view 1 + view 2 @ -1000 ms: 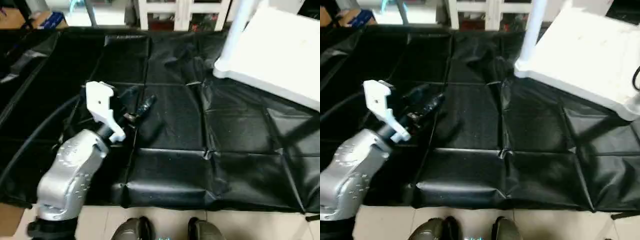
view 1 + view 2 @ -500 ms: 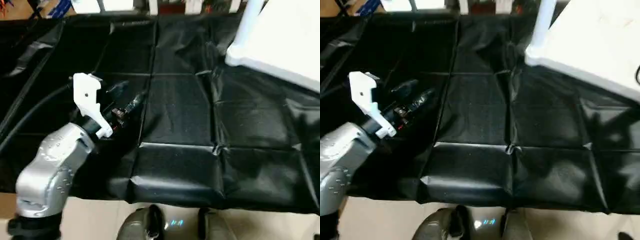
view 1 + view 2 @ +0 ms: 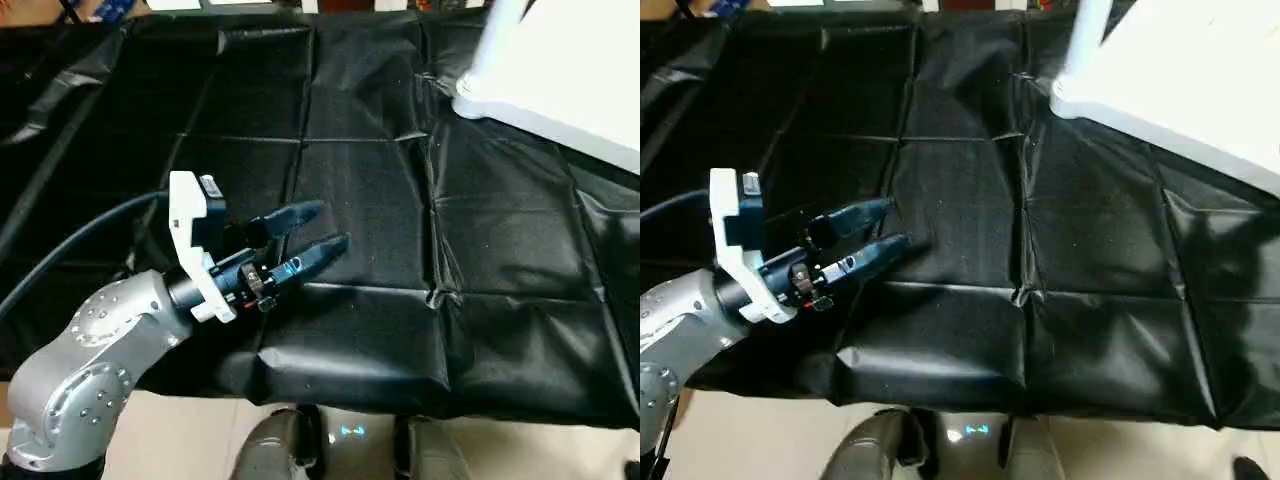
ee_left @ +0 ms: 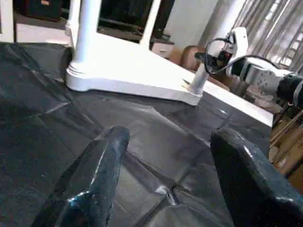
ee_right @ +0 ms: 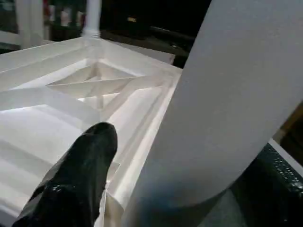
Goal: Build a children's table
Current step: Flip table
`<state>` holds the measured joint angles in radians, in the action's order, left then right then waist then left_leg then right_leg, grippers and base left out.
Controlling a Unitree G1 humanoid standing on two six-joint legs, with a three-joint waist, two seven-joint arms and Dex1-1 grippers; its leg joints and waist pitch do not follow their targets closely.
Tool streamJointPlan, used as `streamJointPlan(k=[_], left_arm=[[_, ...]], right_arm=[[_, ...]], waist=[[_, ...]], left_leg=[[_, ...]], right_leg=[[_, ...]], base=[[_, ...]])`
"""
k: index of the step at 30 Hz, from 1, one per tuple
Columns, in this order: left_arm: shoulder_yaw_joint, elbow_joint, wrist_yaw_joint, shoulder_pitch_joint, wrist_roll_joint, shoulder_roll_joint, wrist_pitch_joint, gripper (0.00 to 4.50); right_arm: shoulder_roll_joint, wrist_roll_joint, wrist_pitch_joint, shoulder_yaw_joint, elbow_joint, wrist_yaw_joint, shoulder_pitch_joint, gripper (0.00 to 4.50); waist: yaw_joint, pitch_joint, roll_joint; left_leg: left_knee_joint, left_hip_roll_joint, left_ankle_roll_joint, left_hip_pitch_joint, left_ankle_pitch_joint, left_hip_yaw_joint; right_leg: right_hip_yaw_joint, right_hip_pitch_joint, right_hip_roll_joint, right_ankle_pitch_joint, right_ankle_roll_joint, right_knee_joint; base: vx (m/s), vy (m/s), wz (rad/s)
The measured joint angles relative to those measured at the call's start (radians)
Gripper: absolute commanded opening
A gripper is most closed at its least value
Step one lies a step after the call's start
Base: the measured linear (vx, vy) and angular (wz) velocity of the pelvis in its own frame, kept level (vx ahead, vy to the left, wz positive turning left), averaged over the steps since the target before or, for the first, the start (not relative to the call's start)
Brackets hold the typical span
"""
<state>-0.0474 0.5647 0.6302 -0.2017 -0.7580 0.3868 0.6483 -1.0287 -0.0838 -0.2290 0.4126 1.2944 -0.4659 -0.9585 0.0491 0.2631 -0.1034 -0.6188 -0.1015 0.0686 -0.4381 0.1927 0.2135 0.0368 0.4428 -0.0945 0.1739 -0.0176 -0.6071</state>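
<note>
The left end effector [image 3: 305, 232] hovers empty over the black creased sheet [image 3: 370, 220] that covers the tabletop, its two black fingers [image 4: 102, 161] spread wide, probably free to help with the next part. At the far right the large white plastic rectangular table top [image 3: 570, 70] lies ribbed side up so its sockets can take legs. Three long tapered white tube legs stand in corners. The right end effector [image 4: 210, 54] works at another leg [image 5: 222, 104]; I cannot tell whether it grips it.
</note>
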Motion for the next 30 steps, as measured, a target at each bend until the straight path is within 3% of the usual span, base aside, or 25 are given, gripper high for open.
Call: streamJointPlan(k=[5, 9, 14, 16, 30], left_arm=[[0.0, -0.002, -0.009, 0.005, 0.019, 0.002, -0.019, 3.14], [0.0, -0.034, -0.036, 0.005, 0.067, -0.008, -0.059, 3.14], [-0.005, -0.061, -0.064, 0.003, 0.099, -0.031, -0.097, 3.14], [-0.007, -0.064, -0.073, 0.003, 0.11, -0.036, -0.114, 3.14], [-0.016, -0.091, -0.122, 0.007, 0.165, -0.081, -0.202, 3.14]], right_arm=[[0.013, 0.002, 0.002, -0.01, 0.003, -0.043, -0.024, 2.94], [0.055, 0.001, 0.002, -0.022, 0.001, -0.089, -0.03, 2.62], [0.122, -0.009, 0.002, -0.031, 0.001, -0.133, -0.053, 2.09], [0.14, -0.011, 0.002, -0.036, 0.0, -0.148, -0.058, 2.04], [0.348, -0.029, 0.002, -0.111, -0.073, -0.287, -0.115, 1.84]], waist=[[-0.006, 0.003, 0.005], [-0.016, 0.008, 0.014], [-0.02, 0.01, 0.017], [-0.019, 0.01, 0.021], [-0.055, 0.009, 0.061]], left_leg=[[-0.003, 0.0, 0.0, 0.0, 0.0, 0.001], [-0.007, -0.002, 0.0, 0.0, 0.0, 0.001], [-0.012, -0.002, 0.001, -0.001, 0.0, 0.002], [-0.013, -0.002, 0.001, -0.001, 0.0, 0.003], [-0.015, -0.004, 0.006, -0.001, -0.003, 0.009]], right_leg=[[-0.001, 0.0, -0.001, 0.0, 0.0, -0.002], [0.0, 0.0, -0.001, 0.0, -0.001, -0.006], [0.0, 0.0, -0.001, -0.003, -0.004, -0.008], [-0.001, -0.001, -0.001, -0.003, -0.005, -0.008], [-0.001, 0.002, -0.003, -0.007, -0.012, -0.011]], base=[[0.0, 0.0, 0.0], [0.0, 0.0, 0.0], [0.0, 0.0, 0.0], [0.0, 0.0, 0.0], [0.0, 0.0, 0.0]])
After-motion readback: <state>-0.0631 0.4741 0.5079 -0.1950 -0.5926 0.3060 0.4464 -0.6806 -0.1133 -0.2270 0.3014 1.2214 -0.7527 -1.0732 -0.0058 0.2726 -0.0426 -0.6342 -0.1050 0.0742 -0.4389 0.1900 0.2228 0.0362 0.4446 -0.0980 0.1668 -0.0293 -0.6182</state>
